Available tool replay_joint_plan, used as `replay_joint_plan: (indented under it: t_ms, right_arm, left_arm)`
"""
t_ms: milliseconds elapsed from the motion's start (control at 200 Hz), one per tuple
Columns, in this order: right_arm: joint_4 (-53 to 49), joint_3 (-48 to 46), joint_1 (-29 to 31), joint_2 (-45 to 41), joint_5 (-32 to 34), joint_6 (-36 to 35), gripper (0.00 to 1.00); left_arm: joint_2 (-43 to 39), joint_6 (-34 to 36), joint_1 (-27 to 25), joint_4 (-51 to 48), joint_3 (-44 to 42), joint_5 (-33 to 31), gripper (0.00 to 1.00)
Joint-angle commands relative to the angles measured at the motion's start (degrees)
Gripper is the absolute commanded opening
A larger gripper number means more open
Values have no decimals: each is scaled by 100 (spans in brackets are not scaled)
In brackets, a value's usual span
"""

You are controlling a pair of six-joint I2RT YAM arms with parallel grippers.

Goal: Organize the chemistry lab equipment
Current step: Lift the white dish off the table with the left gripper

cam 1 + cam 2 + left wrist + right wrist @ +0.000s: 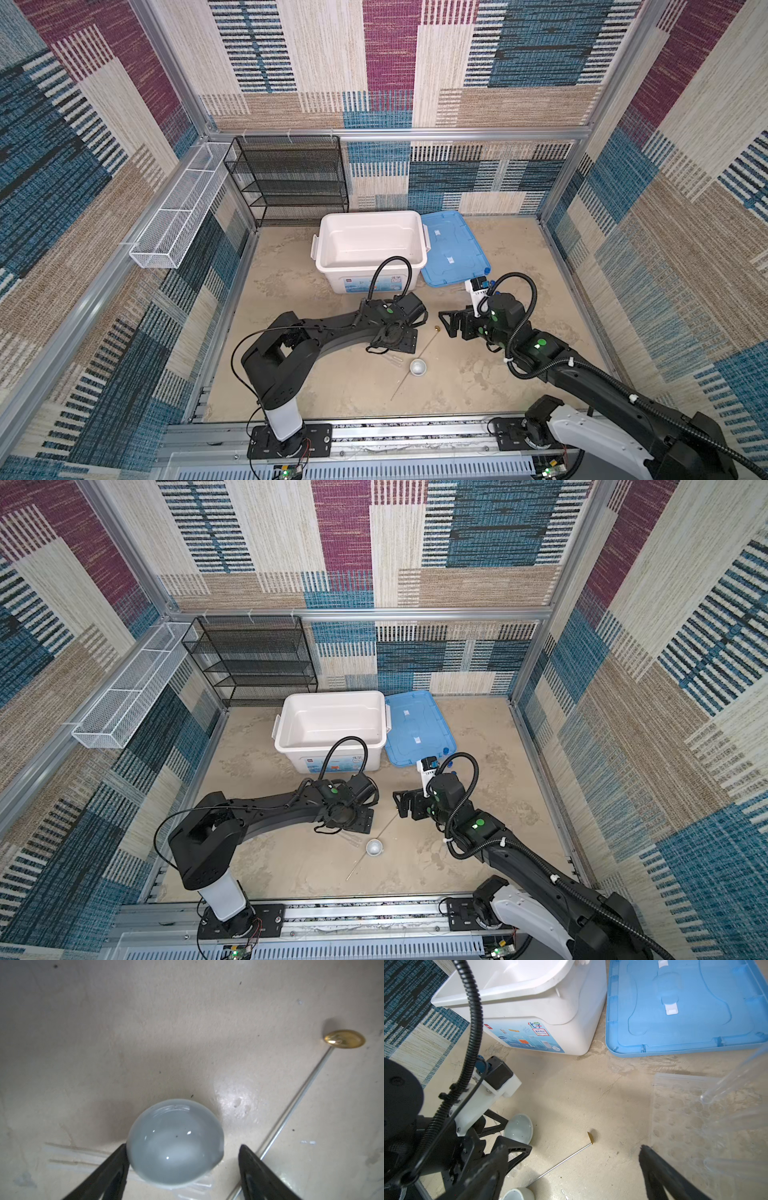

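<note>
L gripper: fingers are straddling a white dish on the worktop, one at its rim, other w/ a gap, not clamping yet. R gripper is hanging w/ fingers spread wide, holding nothing, just beside the brass-tipped rod.

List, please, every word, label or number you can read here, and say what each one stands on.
"化学": on the sticker on the front of the white bin.
Smaller print and red logo on that sticker: too small to read.
Dark print on the white wrist-camera mount: blurred, unreadable.
</note>
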Motion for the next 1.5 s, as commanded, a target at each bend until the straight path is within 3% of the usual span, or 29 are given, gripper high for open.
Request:
replay_joint_plan:
  t_ms: [0,381,551,721,1017,1492]
  right_arm:
    - [99,-13,6,-58,95,17,100]
    - [65,-42,6,-99,180,-49,100]
    - [22,-7,6,-95,196,-87,100]
    - [85,11,6,-61,89,-120,100]
    - [231,115,7,200,19,-130,100]
    - [389,-125,6,106,-579,-61,99]
  left_arm:
    - [106,-3,14,119,144,132,83]
    - [556,239,11,242,770,183,84]
    - [744,322,0,-119,967,-215,88]
    - [533,397,-65,-305,772,-519,89]
    - [485,527,-296,-288,652,-296,89]
    - [753,418,-301,-414,791,-467,81]
